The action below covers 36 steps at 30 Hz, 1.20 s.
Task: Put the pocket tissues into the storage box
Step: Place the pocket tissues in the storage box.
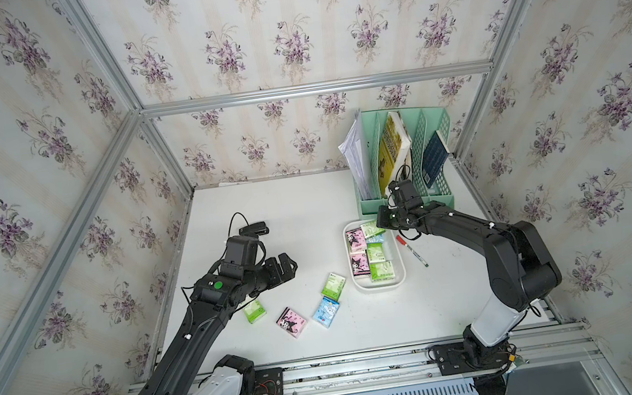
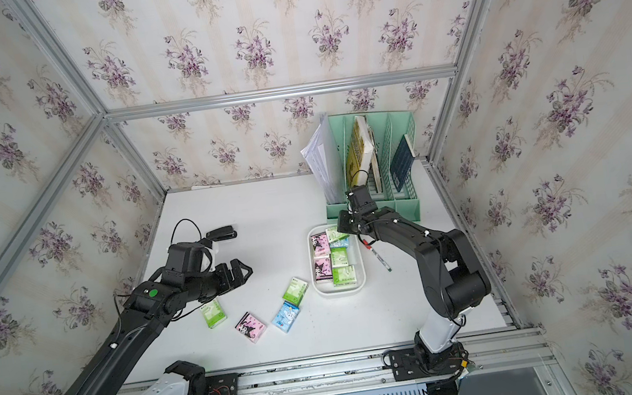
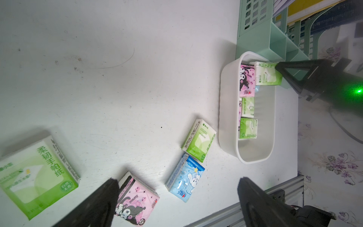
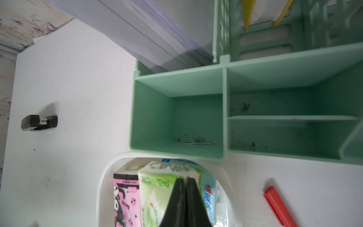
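Your R gripper (image 4: 184, 179) is pinched shut on the top edge of a green pack (image 4: 157, 188). It's at the far end of the box (image 1: 378, 287), right by the green organizer (image 1: 409, 199). Inside the box you've got 2 pink packs (image 1: 356, 240), 2 more green ones (image 1: 376, 251) and a blue one (image 4: 209, 194) partly under the held pack.

Your L gripper (image 1: 285, 267) hangs wide open over the table (image 1: 287, 210), holding nothing.

4 packs lie loose btw. the arms:
- a pack by your L arm (image 1: 254, 312), green
- a pink pack (image 1: 292, 322)
- a blue pack (image 1: 326, 311)
- a green pack nearest the box (image 1: 333, 285)

A red-capped pen (image 1: 411, 250) lies beside the box on the R arm's side.
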Tool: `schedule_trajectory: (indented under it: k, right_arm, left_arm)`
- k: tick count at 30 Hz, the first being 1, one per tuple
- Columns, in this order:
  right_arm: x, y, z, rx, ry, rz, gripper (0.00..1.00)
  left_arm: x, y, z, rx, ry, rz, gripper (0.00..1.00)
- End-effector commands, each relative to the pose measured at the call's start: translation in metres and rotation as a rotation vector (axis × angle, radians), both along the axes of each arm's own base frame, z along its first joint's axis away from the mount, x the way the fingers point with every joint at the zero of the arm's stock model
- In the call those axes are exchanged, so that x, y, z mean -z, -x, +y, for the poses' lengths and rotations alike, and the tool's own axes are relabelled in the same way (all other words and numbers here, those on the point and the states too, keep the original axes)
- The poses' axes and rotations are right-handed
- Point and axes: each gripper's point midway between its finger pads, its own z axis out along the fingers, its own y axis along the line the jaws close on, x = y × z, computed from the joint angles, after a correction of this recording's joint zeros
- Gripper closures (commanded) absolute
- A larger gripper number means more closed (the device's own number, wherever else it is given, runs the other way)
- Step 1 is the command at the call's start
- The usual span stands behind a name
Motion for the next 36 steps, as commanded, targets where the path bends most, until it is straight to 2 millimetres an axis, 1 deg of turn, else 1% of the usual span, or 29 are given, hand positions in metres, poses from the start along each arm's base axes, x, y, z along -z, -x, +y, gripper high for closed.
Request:
schedule_trajectory:
  k: [1, 5, 6, 10, 14, 18, 21, 24, 26, 28, 32, 34, 36]
  right_arm:
    - [-0.001, -0.004, 0.005, 0.003, -0.029, -0.009, 1.0]
    - [0.006, -0.004, 0.007, 0.006, -0.03, 0.002, 1.0]
    - [0.006, -0.003, 0.008, 0.005, -0.03, 0.003, 0.99]
    - [0.013, -0.003, 0.009, 0.007, -0.026, 0.014, 0.9]
    - [0.013, -0.002, 0.011, 0.001, -0.027, 0.014, 0.83]
    - [0.009, -0.002, 0.011, -0.003, -0.021, 0.006, 0.71]
    - [0.006, -0.002, 0.011, -0.01, -0.019, -0.001, 0.57]
    - [0.002, -0.001, 0.01, -0.014, -0.015, -0.005, 0.48]
    - [-0.002, 0.0, 0.009, -0.012, -0.01, -0.013, 0.45]
    - [-0.01, 0.0, 0.008, -0.011, -0.011, -0.028, 0.44]
    - [-0.036, 0.006, 0.008, -0.031, -0.015, -0.082, 0.42]
    - [-0.05, 0.012, 0.013, -0.077, -0.009, -0.114, 0.42]
    - [-0.057, 0.024, 0.024, -0.155, -0.01, -0.126, 0.42]
  left_arm:
    - [-0.002, -0.005, -0.001, 0.004, -0.003, -0.024, 0.01]
    - [0.0, -0.005, -0.001, 0.006, -0.006, -0.019, 0.01]
    - [0.0, -0.005, -0.001, 0.007, -0.007, -0.02, 0.01]
    - [0.0, -0.005, -0.001, 0.007, -0.005, -0.018, 0.01]
    - [0.0, -0.004, 0.0, 0.001, -0.004, -0.019, 0.01]
    - [-0.001, -0.004, 0.0, -0.005, 0.0, -0.02, 0.01]
    - [-0.003, -0.003, 0.0, -0.008, 0.005, -0.024, 0.01]
    - [-0.006, -0.002, 0.001, -0.012, 0.006, -0.03, 0.01]
    - [-0.008, -0.001, 0.002, -0.015, 0.006, -0.034, 0.01]
    - [-0.01, 0.001, 0.004, -0.015, 0.0, -0.037, 0.01]
    - [-0.014, 0.003, 0.008, -0.024, -0.016, -0.043, 0.01]
    - [-0.014, 0.004, 0.012, -0.037, -0.031, -0.044, 0.01]
    - [-0.014, 0.005, 0.016, -0.052, -0.05, -0.044, 0.01]
